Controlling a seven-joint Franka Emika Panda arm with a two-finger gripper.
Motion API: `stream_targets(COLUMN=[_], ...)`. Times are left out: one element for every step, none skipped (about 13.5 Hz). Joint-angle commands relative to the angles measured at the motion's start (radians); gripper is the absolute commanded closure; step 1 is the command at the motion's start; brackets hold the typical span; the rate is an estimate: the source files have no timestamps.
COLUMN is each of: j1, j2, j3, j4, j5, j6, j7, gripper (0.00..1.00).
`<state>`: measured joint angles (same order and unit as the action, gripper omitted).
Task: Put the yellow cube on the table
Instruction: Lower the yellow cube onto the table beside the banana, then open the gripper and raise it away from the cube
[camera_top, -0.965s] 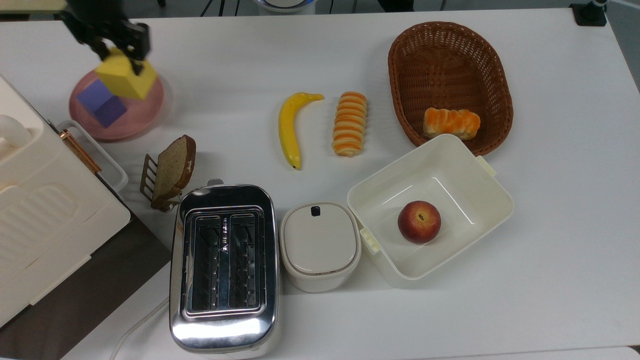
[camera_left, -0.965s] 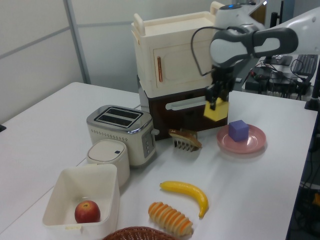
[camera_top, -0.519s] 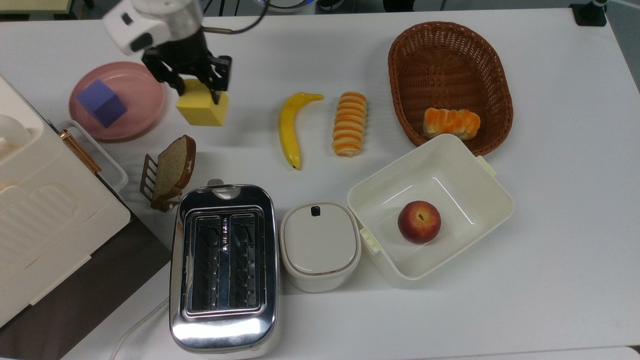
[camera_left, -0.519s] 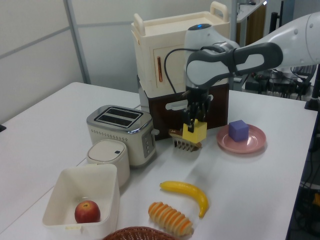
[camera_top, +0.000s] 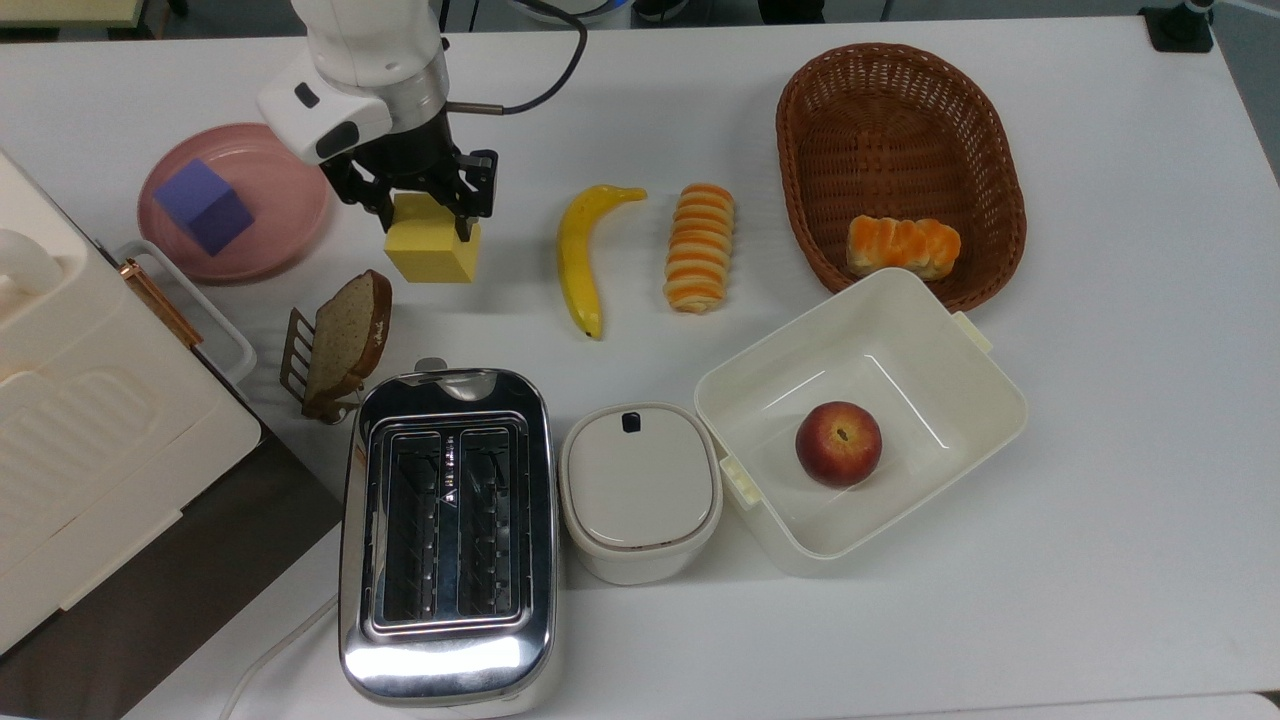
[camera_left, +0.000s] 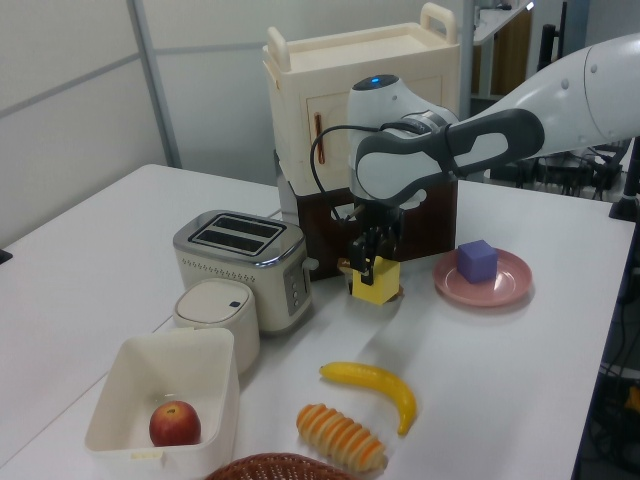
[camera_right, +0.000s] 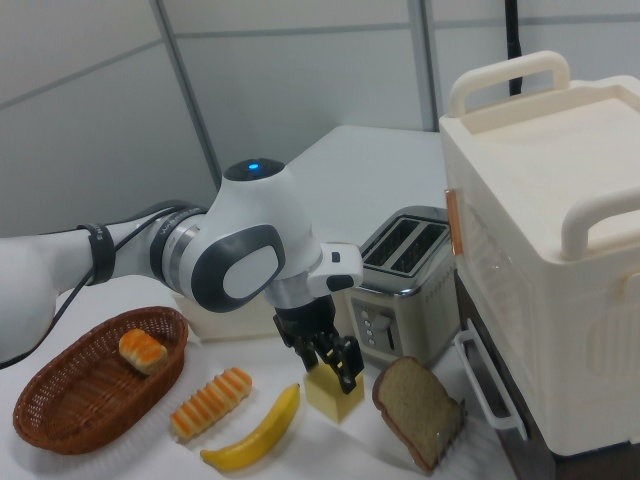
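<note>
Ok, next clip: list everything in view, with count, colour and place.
yellow cube: 1, yellow, held above the table between plate and banana
purple cube: 1, purple, on plate
plate: 1, pink
banana: 1, yellow
striped bread: 1, orange-cream, beside banana
basket: 1, brown, holds a bun
box: 1, cream, holds a peach
lidded container: 1, cream
toaster: 1, chrome
toast slice: 1, brown, in rack
cabinet: 1, cream
gripper: 1, black jaws shut on yellow cube

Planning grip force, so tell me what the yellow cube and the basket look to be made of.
The yellow cube, held in the pincer: probably foam or painted wood, since its flat faces are matte with no glare. The basket: brown woven wicker or a plastic imitation, showing ribbed strands and a braided rim.
</note>
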<state>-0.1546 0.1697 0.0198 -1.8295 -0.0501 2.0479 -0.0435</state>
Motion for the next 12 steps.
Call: stream_targets(j1=[0.004, 0.004, 0.004, 0.003, -0.003, -0.009, -0.034, -0.055, -0.071, -0.082, -0.079, -0.079], j2=[-0.003, -0.004, -0.006, -0.009, -0.021, -0.039, -0.061, -0.087, -0.114, -0.125, -0.128, -0.140], j3=[0.011, 0.012, 0.012, 0.012, 0.012, 0.011, 0.008, 0.000, -0.007, -0.009, -0.008, -0.001], j4=[0.003, 0.003, 0.003, 0.006, 0.007, 0.036, 0.085, 0.140, 0.192, 0.240, 0.255, 0.254], j5=[-0.039, -0.039, -0.039, -0.039, -0.037, -0.033, -0.033, -0.024, -0.021, -0.019, -0.019, -0.016], j6=[0.011, 0.011, 0.011, 0.003, 0.000, -0.040, -0.134, -0.208, -0.277, -0.352, -0.391, -0.394], j7=[0.007, 0.007, 0.013, 0.013, 0.014, 0.034, 0.037, 0.037, 0.030, 0.018, 0.022, 0.027], gripper=[0.00, 0.00, 0.00, 0.00, 0.00, 0.00, 0.00, 0.00, 0.00, 0.00, 0.00, 0.00])
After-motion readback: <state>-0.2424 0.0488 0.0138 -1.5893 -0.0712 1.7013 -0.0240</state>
